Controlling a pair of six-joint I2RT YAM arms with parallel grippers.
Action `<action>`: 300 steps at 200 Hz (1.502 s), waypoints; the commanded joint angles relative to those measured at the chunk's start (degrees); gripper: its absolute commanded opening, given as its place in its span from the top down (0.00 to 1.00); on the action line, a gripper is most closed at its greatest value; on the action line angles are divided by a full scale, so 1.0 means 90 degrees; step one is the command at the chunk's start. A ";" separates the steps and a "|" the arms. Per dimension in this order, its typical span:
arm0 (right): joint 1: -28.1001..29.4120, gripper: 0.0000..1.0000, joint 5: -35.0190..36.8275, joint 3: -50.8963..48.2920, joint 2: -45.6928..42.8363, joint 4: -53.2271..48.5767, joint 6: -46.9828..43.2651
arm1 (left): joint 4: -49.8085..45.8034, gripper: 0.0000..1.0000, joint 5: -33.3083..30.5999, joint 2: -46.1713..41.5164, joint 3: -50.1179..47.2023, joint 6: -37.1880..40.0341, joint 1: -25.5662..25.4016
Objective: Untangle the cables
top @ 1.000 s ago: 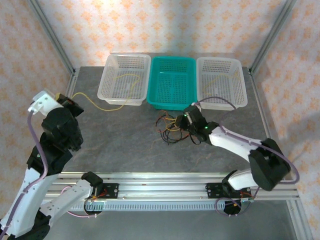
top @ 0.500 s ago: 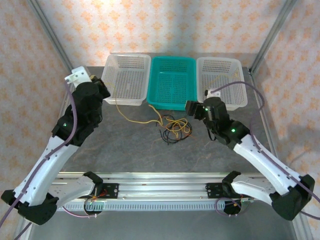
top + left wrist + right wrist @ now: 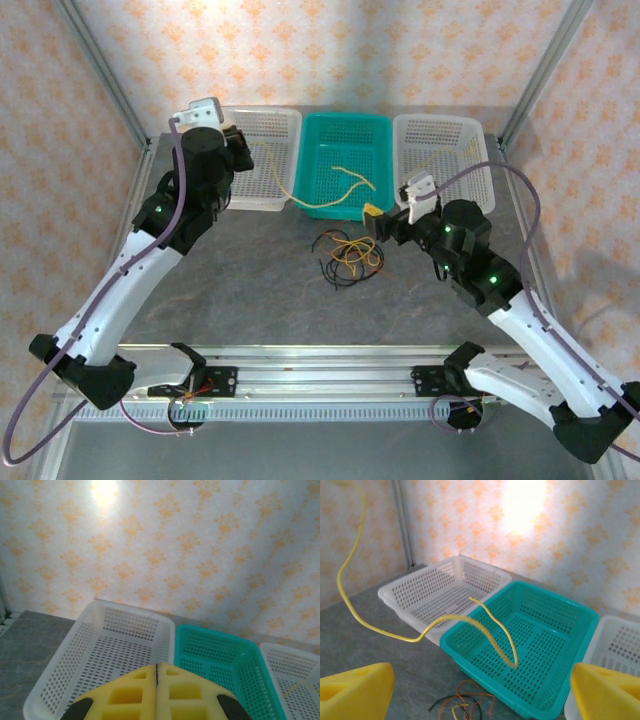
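Cables (image 3: 347,257) (yellow, black, orange) on table (image 3: 250,290)

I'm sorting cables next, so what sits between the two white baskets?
The teal basket, side by side with both. A yellow cable trails into it. The top view shows this.

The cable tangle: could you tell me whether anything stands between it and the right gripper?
Nothing visible does. The right gripper hangs open beside the tangle, with bare table between; the lifted yellow cable trails farther back, over the teal basket.
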 commanded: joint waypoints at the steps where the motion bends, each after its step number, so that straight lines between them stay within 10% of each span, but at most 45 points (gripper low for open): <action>1: -0.0010 0.06 -0.0570 0.0373 0.0380 -0.0296 -0.1310 | 0.0113 1.00 0.0415 0.0079 0.0374 0.0220 0.0061; 99: -0.0010 0.26 -0.1849 0.1027 0.1600 -0.1291 -0.2060 | -0.0041 1.00 0.0941 0.0207 0.0618 0.0395 0.0062; 193: -0.0010 0.23 -0.0436 0.0517 0.0273 -0.0885 -0.1450 | -0.0072 1.00 0.0859 0.0197 0.0523 0.0443 0.0070; 300: -0.0010 0.19 -0.1776 0.0695 0.0221 -0.0613 -0.1327 | 0.0079 1.00 0.0954 0.0082 0.0296 0.0375 0.0061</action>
